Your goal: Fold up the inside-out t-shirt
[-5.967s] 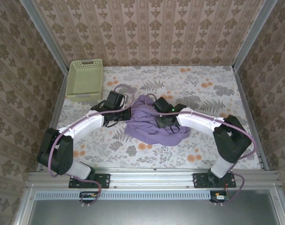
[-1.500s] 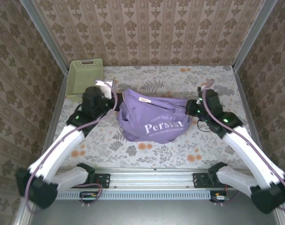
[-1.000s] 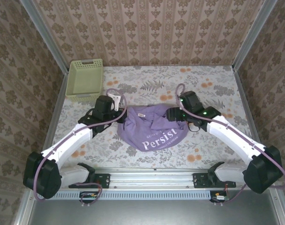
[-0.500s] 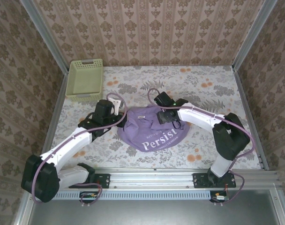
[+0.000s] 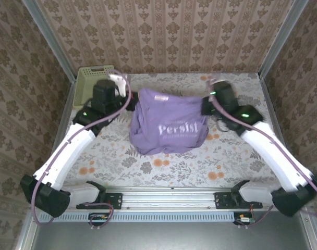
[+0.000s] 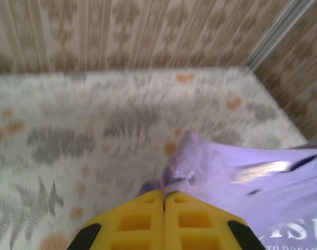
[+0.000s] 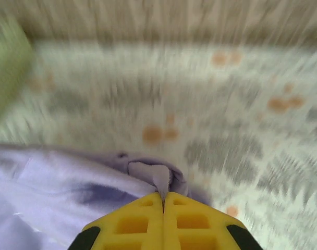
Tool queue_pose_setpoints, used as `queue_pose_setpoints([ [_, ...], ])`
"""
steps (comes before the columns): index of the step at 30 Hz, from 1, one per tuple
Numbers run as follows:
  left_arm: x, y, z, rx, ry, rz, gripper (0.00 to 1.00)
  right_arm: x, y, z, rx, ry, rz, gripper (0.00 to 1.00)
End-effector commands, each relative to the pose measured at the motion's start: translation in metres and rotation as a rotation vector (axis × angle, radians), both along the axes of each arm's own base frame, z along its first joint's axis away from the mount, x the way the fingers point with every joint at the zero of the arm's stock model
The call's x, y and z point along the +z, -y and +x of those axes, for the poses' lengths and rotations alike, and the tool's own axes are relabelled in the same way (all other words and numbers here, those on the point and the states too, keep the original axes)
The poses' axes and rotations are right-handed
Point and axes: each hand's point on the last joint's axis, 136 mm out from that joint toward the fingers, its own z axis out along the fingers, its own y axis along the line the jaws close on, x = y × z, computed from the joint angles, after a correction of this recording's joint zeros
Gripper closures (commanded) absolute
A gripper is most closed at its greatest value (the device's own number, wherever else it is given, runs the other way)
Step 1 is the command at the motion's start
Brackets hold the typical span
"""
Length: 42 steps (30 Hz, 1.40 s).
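**A:** Cloth with grey leaves and orange blooms covers the table (image 5: 236,156), which is the biggest thing we see from above. Patterned walls close it in on three sides.

**B:** Agreed. And the t-shirt (image 5: 169,140)?

**A:** We find it over the middle of the table, a little toward the far edge. It is lavender-purple, lifted by its two upper corners and stretched broad between them. White lettering (image 5: 175,128) reading "Persist" faces the overhead camera. Its lower part sags toward the near edge; whether it rests on the cloth we cannot tell.

**B:** Next in size we have the arms. The left arm (image 5: 70,146) rises from the near left corner toward the far left. The right arm (image 5: 268,146) climbs from the near right corner toward the far edge.

**A:** Then the pale green basket (image 5: 88,79) stands in the far left corner, partly behind the left wrist and apart from the shirt.

**B:** Smallest, the grippers. From its wrist camera we see the left gripper (image 6: 163,197) with its yellow fingers (image 6: 132,224) pressed together, pinching a bunched fold of purple fabric at the shirt's left corner.

**A:** The right gripper (image 7: 162,197) looks the same to us. Its jaws meet on a small peak of lavender cloth at the opposite corner, and the view behind is blurred.
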Motion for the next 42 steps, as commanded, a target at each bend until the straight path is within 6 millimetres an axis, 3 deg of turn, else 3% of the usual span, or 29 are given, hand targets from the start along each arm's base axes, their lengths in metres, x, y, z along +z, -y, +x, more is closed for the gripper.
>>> queue_pose_setpoints([
  [1,0.088,-0.007,-0.017,-0.02,0.174,-0.038,1.0,0.081,0.024,-0.041,-0.005,0.155,0.094,1.0],
  [2,0.114,-0.007,-0.026,-0.041,0.229,-0.071,1.0,0.104,0.03,-0.054,-0.004,0.209,0.119,1.0],
  [4,0.146,-0.004,-0.041,-0.09,0.295,-0.121,1.0,0.139,0.042,-0.078,-0.012,0.306,0.17,1.0],
  [5,0.154,-0.004,-0.046,-0.107,0.313,-0.138,1.0,0.152,0.048,-0.091,-0.012,0.349,0.198,1.0],
  [7,0.153,0.0,-0.049,-0.125,0.307,-0.158,1.0,0.165,0.054,-0.108,-0.005,0.402,0.238,1.0],
  [9,0.136,0.008,-0.045,-0.151,0.271,-0.161,1.0,0.16,0.054,-0.112,0.001,0.406,0.247,1.0],
  [12,0.086,0.02,-0.024,-0.14,0.128,-0.135,1.0,0.129,0.052,-0.095,-0.031,0.339,0.204,1.0],
  [18,-0.008,0.05,0.033,-0.105,-0.135,-0.011,1.0,0.067,0.053,-0.027,-0.163,0.196,0.086,1.0],
  [20,-0.021,0.051,0.054,-0.064,-0.169,0.039,1.0,0.057,0.058,-0.004,-0.194,0.159,0.11,1.0],
  [22,-0.015,0.055,0.072,-0.065,-0.157,0.038,1.0,0.055,0.066,0.015,-0.212,0.146,0.157,1.0],
  [25,0.009,0.065,0.096,-0.083,-0.103,0.009,1.0,0.069,0.081,0.035,-0.241,0.17,0.193,1.0],
  [30,0.072,0.089,0.113,-0.174,0.042,-0.09,1.0,0.111,0.106,0.048,-0.267,0.265,0.238,1.0],
  [33,0.115,0.093,0.109,-0.208,0.144,-0.144,1.0,0.154,0.113,0.034,-0.269,0.368,0.228,1.0],
  [37,0.155,0.089,0.089,-0.25,0.256,-0.194,1.0,0.199,0.109,0.002,-0.222,0.477,0.242,1.0],
  [39,0.163,0.082,0.076,-0.253,0.31,-0.196,1.0,0.207,0.098,-0.014,-0.165,0.499,0.257,1.0],
  [42,0.146,0.059,0.07,-0.181,0.335,-0.14,1.0,0.193,0.079,-0.03,-0.106,0.479,0.24,1.0],
])
